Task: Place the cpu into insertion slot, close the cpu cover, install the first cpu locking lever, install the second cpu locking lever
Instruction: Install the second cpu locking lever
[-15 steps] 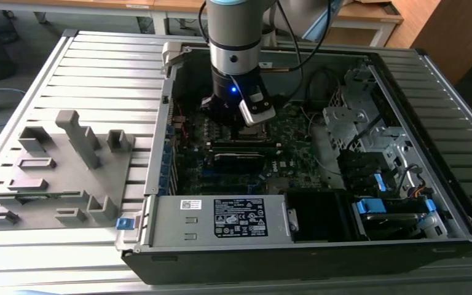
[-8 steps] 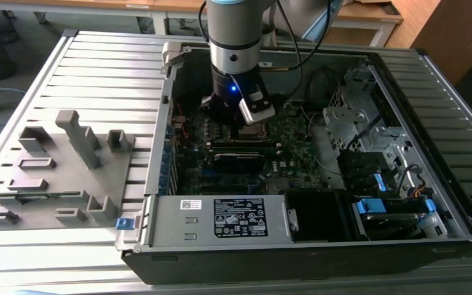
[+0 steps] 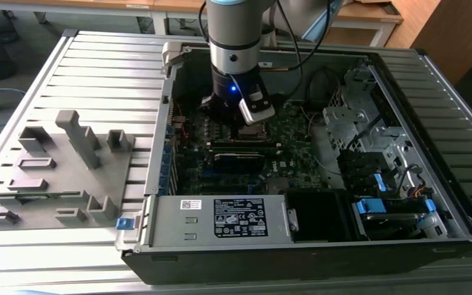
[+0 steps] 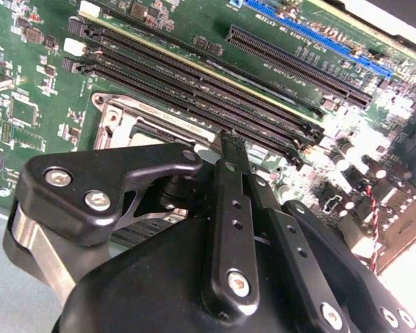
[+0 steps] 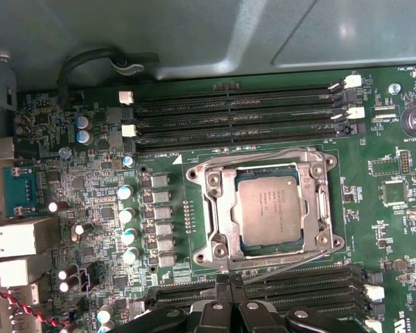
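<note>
Your cpu point(image 5: 269, 209) already sits in the slot point(image 5: 222, 246), and in the first wrist view the cover point(image 5: 312, 166) looks folded down around it, the chip's grey top showing through the window. The gripper point(image 5: 229, 286) hangs just beside the socket's edge, over the nearest memory slots point(image 5: 263, 284), and its fingers point(image 4: 230, 149) appear pressed together with nothing between them. What could hurt you here, I judge, is the thin wire lever point(image 5: 284, 267) lying along the socket's side: the fingertips are narrow, and if they catch it off centre it could spring free and skid across the board point(image 5: 90, 208). The memory slots touching that side leave little room, so a sideways slip could strike their latches or the small capacitors point(image 5: 127, 215) near the socket. If the cover is not fully flat, forcing a lever could load the chip unevenly; I cannot tell from here whether it is seated. In the exterior view the arm point(image 3: 234, 37) reaches into an open case point(image 3: 302, 246) resting on a ribbed metal table point(image 3: 96, 67), with a grey fixture point(image 3: 56, 172) on the exterior view's left and wooden desks point(image 3: 367, 12) behind.
</note>
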Controlling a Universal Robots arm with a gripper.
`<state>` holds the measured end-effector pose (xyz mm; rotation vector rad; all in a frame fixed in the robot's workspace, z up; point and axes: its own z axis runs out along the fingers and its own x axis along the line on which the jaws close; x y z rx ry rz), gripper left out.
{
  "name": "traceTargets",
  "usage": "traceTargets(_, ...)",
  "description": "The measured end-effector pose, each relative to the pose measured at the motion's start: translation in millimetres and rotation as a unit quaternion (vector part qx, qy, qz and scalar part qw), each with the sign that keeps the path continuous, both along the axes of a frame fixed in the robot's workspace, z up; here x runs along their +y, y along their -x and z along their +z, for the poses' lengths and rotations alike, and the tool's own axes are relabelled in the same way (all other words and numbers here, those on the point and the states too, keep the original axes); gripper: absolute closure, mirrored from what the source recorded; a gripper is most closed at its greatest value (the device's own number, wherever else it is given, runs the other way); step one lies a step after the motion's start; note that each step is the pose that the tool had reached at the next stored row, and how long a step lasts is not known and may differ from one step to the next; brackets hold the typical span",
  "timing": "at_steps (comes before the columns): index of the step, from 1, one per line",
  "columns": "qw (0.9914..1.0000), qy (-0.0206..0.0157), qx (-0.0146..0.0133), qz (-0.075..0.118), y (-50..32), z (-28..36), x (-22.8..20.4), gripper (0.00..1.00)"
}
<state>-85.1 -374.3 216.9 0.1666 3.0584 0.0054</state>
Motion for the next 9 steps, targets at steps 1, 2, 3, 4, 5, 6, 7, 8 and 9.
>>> traceTargets(1, 1.00000, 0.0000, 0.0000, 0.000, 0.0, -0.7, 0.0, 0.90)
traceTargets(2, 1.00000, 0.0001, 0.0000, 0.000, 0.0, -1.4, 0.0, 0.90)
traceTargets(3, 1.00000, 0.0001, 0.0000, 0.000, 0.0, -1.9, -0.1, 0.90)
traceTargets(4, 1.00000, 0.0001, 0.0001, 0.000, 0.1, -2.2, -0.1, 0.90)
traceTargets(5, 1.00000, 0.0002, 0.0001, 0.000, 0.0, -2.4, -0.1, 0.90)
traceTargets(6, 1.00000, 0.0002, 0.0001, 0.000, 0.0, -2.4, -0.1, 0.90)
traceTargets(7, 1.00000, 0.0002, 0.0001, 0.000, 0.0, -2.4, -0.1, 0.90)
traceTargets(8, 1.00000, 0.0001, 0.0001, 0.000, 0.0, -2.5, -0.1, 0.90)
traceTargets(9, 1.00000, 0.0001, 0.0000, 0.000, 0.0, -2.6, -0.1, 0.90)
